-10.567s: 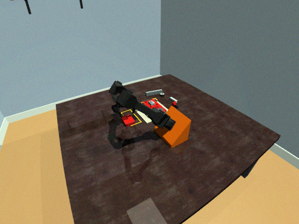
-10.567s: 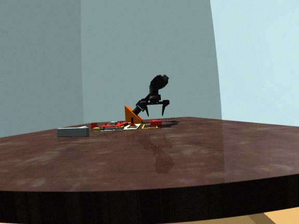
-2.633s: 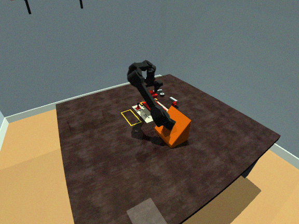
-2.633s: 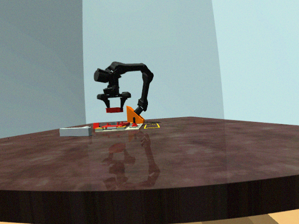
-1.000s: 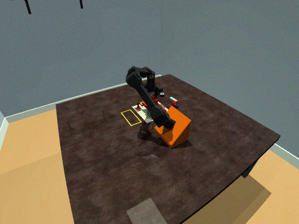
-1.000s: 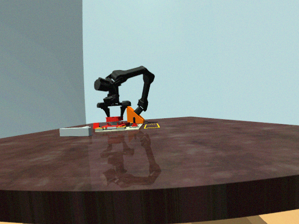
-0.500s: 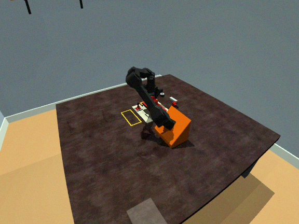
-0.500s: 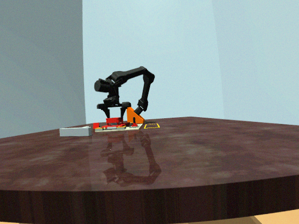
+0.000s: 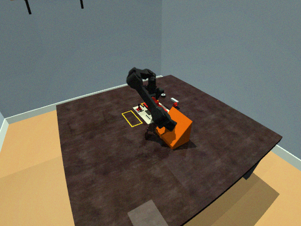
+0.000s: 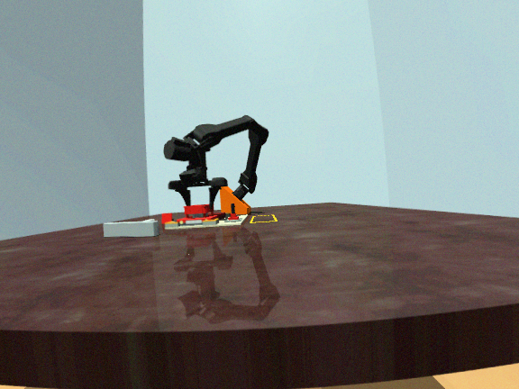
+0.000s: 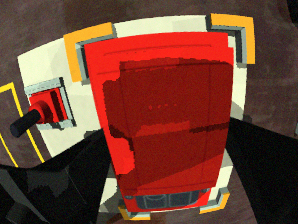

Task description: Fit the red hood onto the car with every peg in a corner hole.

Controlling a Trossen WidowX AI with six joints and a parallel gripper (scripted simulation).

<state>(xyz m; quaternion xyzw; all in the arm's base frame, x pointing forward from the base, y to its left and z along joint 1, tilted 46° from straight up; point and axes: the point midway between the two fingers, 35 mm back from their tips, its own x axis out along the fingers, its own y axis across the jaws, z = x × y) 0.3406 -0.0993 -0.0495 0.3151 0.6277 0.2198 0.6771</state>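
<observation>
My gripper [image 10: 200,206] [image 11: 169,131] is shut on the hood, with one finger at each side. The hood [image 10: 196,209] [image 11: 170,100], a red shell with a flat roof, is low over the chassis and looks about level. The red chassis [image 11: 160,42] [image 10: 198,221] sits in the jig; one end shows beyond the hood and its grille end shows below it in the wrist view. The jig's pale plate [image 11: 42,62] [image 9: 141,114] has orange corner brackets. The pegs, engine block and corner holes are hidden, and I cannot tell whether the hood touches the deck.
A red clamp [image 11: 47,105] [image 10: 233,217] with a black handle stands on the plate beside the chassis. An orange wedge [image 9: 180,125] [image 10: 231,203] stands close to the jig. A yellow outline [image 9: 127,120], a pale block [image 9: 174,100] [image 10: 131,229], a small red part [image 9: 175,104] and a wheel [image 9: 163,95] lie around.
</observation>
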